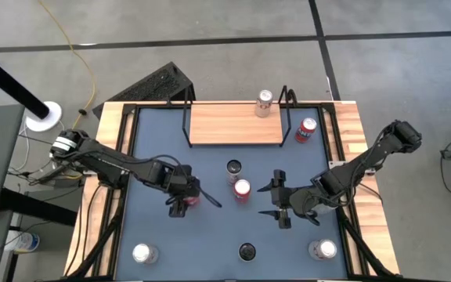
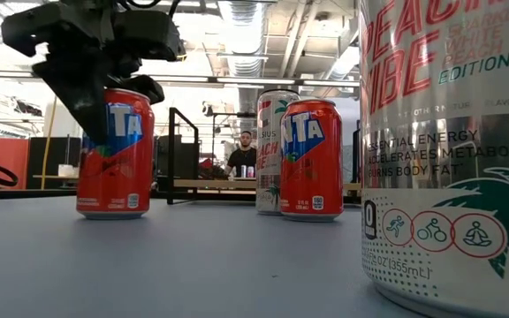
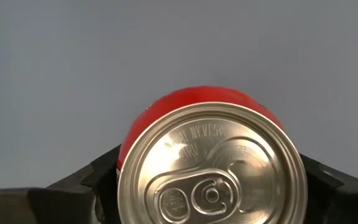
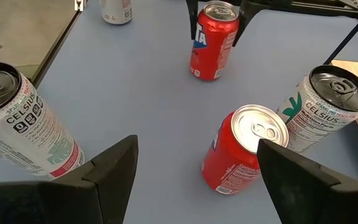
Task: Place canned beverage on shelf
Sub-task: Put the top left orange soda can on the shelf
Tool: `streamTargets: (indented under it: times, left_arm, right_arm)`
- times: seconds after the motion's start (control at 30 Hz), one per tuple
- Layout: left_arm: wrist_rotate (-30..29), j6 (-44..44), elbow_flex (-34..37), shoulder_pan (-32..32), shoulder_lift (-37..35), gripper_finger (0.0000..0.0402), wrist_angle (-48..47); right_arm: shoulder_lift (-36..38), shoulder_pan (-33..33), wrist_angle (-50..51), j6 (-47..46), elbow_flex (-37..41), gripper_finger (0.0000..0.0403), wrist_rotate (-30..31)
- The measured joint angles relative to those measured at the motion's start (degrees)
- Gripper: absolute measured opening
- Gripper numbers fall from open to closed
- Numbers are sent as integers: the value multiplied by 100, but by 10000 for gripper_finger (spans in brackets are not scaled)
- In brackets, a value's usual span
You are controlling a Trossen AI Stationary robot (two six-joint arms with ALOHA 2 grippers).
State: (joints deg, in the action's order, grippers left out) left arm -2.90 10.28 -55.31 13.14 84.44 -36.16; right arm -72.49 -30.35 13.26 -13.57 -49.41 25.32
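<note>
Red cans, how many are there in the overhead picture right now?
3. One red can sits between the left gripper fingers, one stands mid-table, and one stands right of the shelf. None seems hidden.

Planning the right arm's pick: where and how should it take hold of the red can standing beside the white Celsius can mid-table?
Grip the red can by its round side wall, about mid-height, approaching level from the open right claw side. It stands upright, and the Celsius can crowds its far side, so that side is blocked.
</note>
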Motion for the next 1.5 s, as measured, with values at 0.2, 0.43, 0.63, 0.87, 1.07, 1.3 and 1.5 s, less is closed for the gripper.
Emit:
streamTargets:
  times: [0.2, 0.43, 0.63, 0.87, 1.07, 1.3, 1.5]
  left_arm:
    - [-277, -24, -307, -102, 7, 280, -353]
    - [-409, -287, -1277, -222, 7, 283, -947]
    - [-544, -517, -2081, -557, 4, 284, -1202]
    - [-496, -996, -2857, -1262, 4, 285, -1502]
    - [-16, -1470, -3272, -2261, 15, 286, -1199]
    - [766, -2029, -4165, -3531, 1079, 286, -1257]
    - [895, -2637, -6143, -4041, 2650, 286, -1991]
  right_arm:
    - [0, 0, 0, -1, 0, 317, 0]
    - [0, 0, 0, 1, 0, 317, 0]
    - [0, 0, 2, 3, 0, 317, 4]
    - [0, 0, 4, 187, 0, 317, 9]
    - [0, 75, -3, 672, 0, 317, 47]
    - [5, 412, -232, 1803, 78, 317, 324]
    - [338, 1041, -659, 2386, 400, 315, 191]
